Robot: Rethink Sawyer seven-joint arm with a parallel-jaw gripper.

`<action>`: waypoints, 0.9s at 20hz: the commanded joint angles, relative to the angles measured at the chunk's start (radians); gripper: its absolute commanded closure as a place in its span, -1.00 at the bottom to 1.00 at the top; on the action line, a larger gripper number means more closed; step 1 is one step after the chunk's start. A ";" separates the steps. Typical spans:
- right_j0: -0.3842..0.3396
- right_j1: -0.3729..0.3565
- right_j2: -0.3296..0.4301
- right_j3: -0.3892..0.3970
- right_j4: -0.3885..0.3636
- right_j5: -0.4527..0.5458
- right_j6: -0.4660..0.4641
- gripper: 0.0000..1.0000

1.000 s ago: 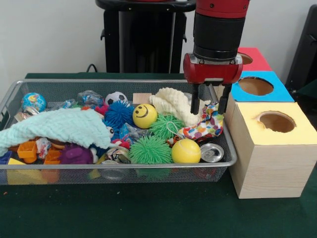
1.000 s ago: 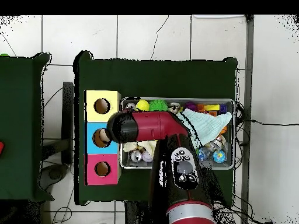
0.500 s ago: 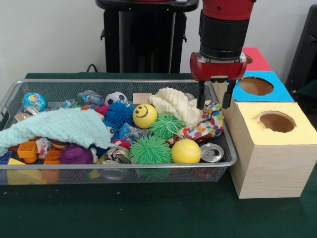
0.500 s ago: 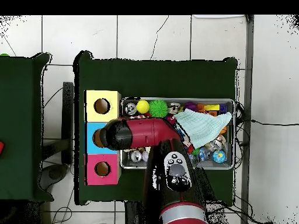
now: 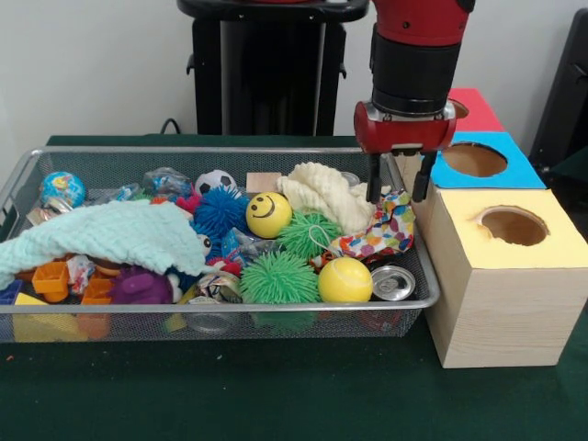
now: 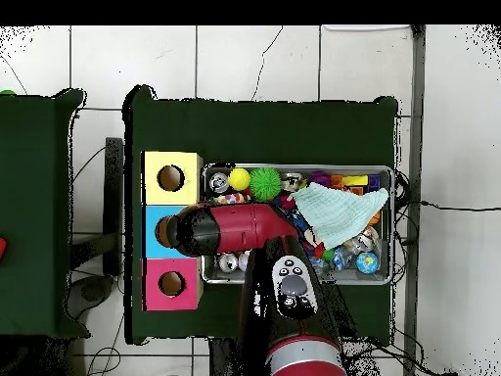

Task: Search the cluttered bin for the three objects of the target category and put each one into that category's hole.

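The wire mesh bin (image 5: 220, 307) is full of toys. One white fabric piece with red, blue, yellow and green patches (image 5: 379, 231) lies at the bin's right end, draped against the cream towel (image 5: 320, 191). No other such piece shows. My gripper (image 5: 396, 189) hangs open and empty just above that piece, its fingertips (image 5: 372, 191) clear of it. The yellow-topped box with its round hole (image 5: 513, 225) stands right of the bin. In the overhead view the arm's head (image 6: 188, 231) covers the gripper, beside the bin (image 6: 392, 223) and the blue box's hole (image 6: 170, 177).
A mint-green towel (image 5: 106, 236) covers the bin's left part. A smiley ball (image 5: 268, 214), green spiky balls (image 5: 279, 278), a yellow ball (image 5: 344, 279) and a can (image 5: 393, 282) lie near the fabric. The blue-topped box (image 5: 475, 160) and the red-topped box (image 5: 470, 107) stand behind the yellow one.
My gripper has come down a little and shifted slightly right, still just above the patterned fabric. It stays open and empty; the fabric has not moved.
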State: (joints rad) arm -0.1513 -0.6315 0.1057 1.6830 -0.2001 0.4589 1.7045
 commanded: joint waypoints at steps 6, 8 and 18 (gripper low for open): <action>-0.025 0.158 0.105 -0.022 -0.043 -0.090 0.025 -1.00; -0.024 0.177 0.113 -0.046 -0.043 -0.088 0.012 -1.00; -0.020 0.210 0.111 -0.070 -0.023 -0.113 0.044 1.00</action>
State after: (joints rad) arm -0.1611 -0.5456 0.1119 1.6765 -0.1999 0.4144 1.7043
